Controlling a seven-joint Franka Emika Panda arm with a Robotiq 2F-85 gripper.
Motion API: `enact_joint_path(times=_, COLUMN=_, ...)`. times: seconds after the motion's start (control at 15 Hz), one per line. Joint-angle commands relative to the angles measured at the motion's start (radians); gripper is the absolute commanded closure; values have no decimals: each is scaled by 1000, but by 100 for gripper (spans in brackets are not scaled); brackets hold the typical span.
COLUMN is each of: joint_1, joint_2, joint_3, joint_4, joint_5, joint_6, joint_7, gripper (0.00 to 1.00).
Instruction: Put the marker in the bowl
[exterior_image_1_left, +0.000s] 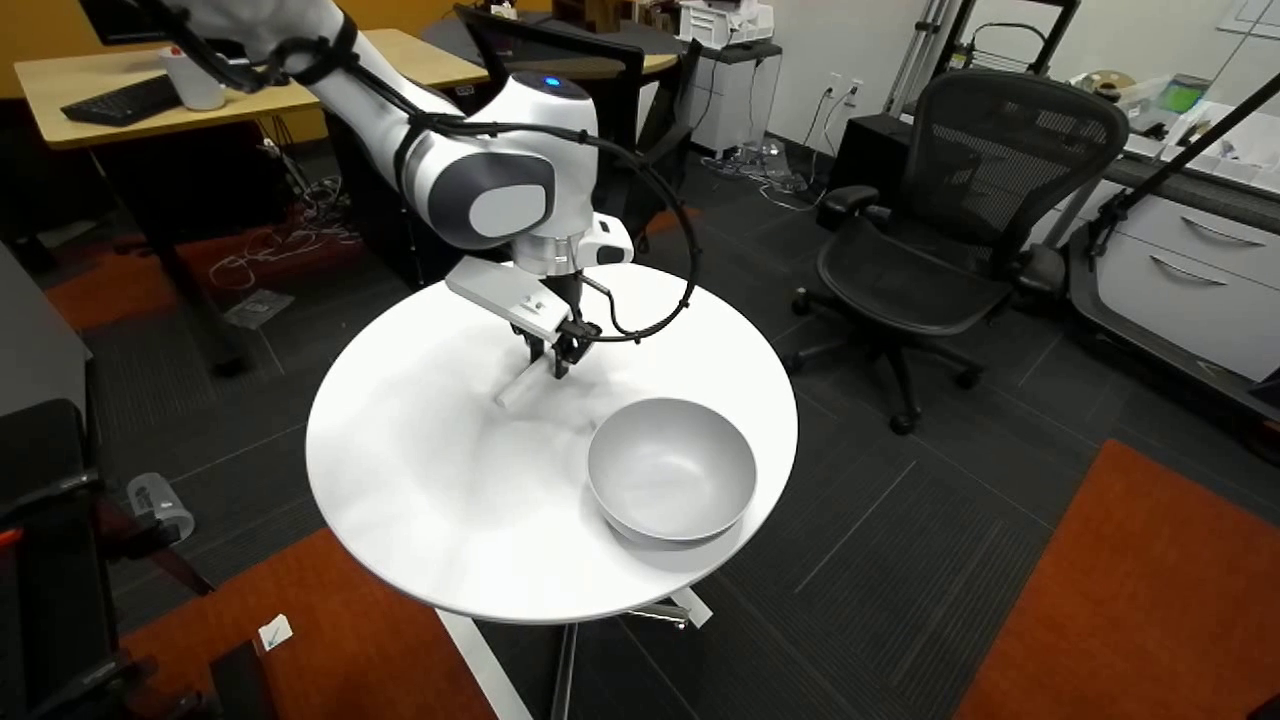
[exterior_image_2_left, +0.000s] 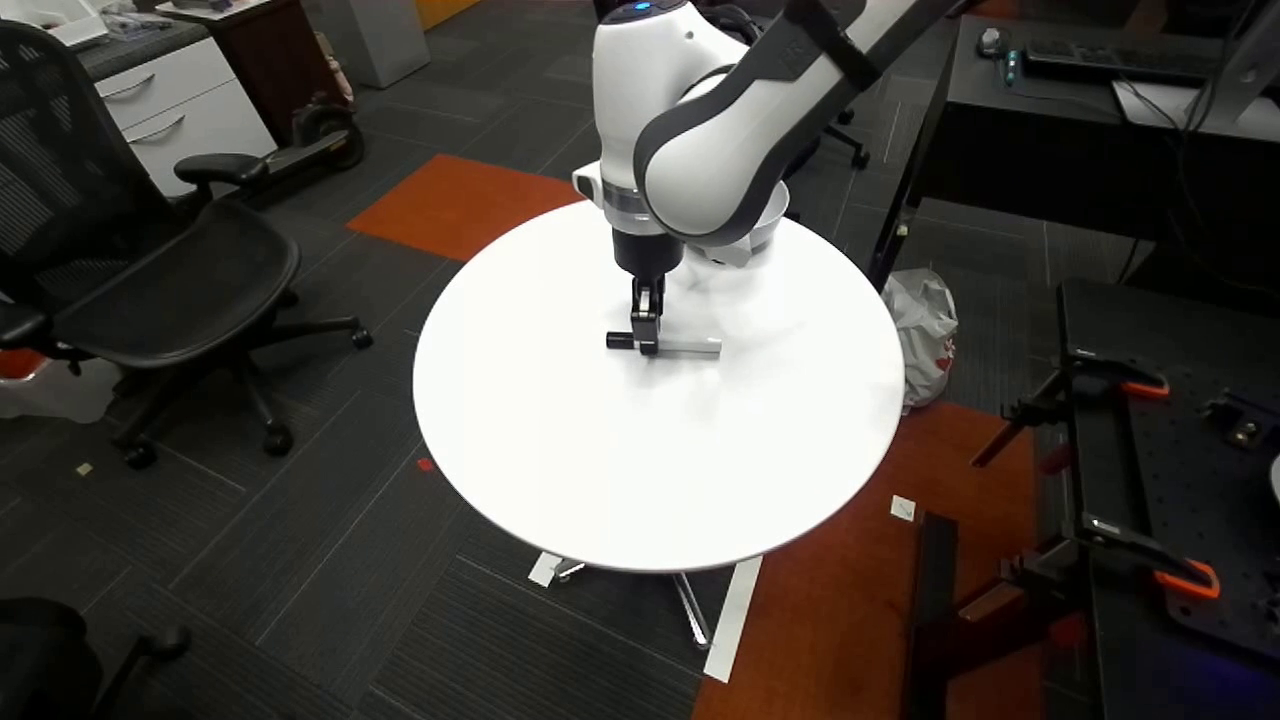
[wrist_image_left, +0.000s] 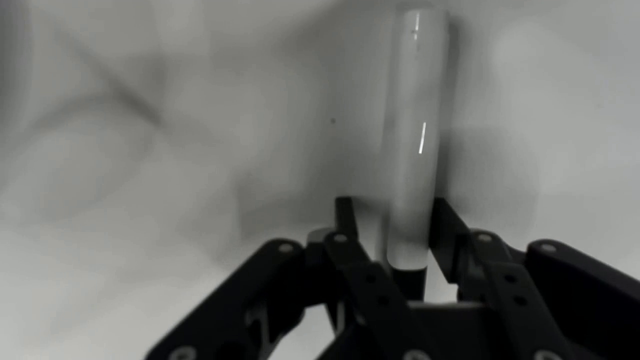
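The marker, with a white body and black end, lies flat on the round white table (exterior_image_1_left: 430, 500). Its body shows in both exterior views (exterior_image_1_left: 520, 385) (exterior_image_2_left: 692, 346) and in the wrist view (wrist_image_left: 417, 110). My gripper (wrist_image_left: 392, 205) is down at the table, pointing downward, with its fingers on either side of the marker close to the black end. A gap shows between the left finger and the marker; the right finger is right beside it. The gripper also shows in both exterior views (exterior_image_1_left: 549, 362) (exterior_image_2_left: 648, 343). The empty grey bowl (exterior_image_1_left: 672, 475) stands near the table's edge; the arm partly hides it in an exterior view (exterior_image_2_left: 772, 222).
A black office chair (exterior_image_1_left: 960, 200) stands on the floor beside the table. A desk (exterior_image_1_left: 400, 60) is behind the arm. A dark bench with clamps (exterior_image_2_left: 1160, 480) is on another side. A cable loop (exterior_image_1_left: 690, 240) hangs from the arm over the table.
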Motion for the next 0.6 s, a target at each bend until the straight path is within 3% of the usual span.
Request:
enact_joint_path(times=0.0, joint_1=-15, joint_2=2, joint_3=12, joint_4=30, joint_5=-15, joint_6=-46, joint_7=-9, gripper=88)
enact_joint_path(times=0.13, joint_1=-3, joint_2=-19, joint_3=1, joint_4=24, joint_5=-25, joint_6=-53, joint_7=6, gripper=99)
enact_joint_path(times=0.27, joint_1=17, joint_2=-62, joint_3=-17, joint_4=5, joint_5=-50, joint_6=-52, joint_7=27, gripper=95)
enact_joint_path(times=0.53, joint_1=56, joint_2=-180, joint_3=-96, joint_4=-27, joint_5=-155, joint_6=-44, joint_7=100, gripper=95)
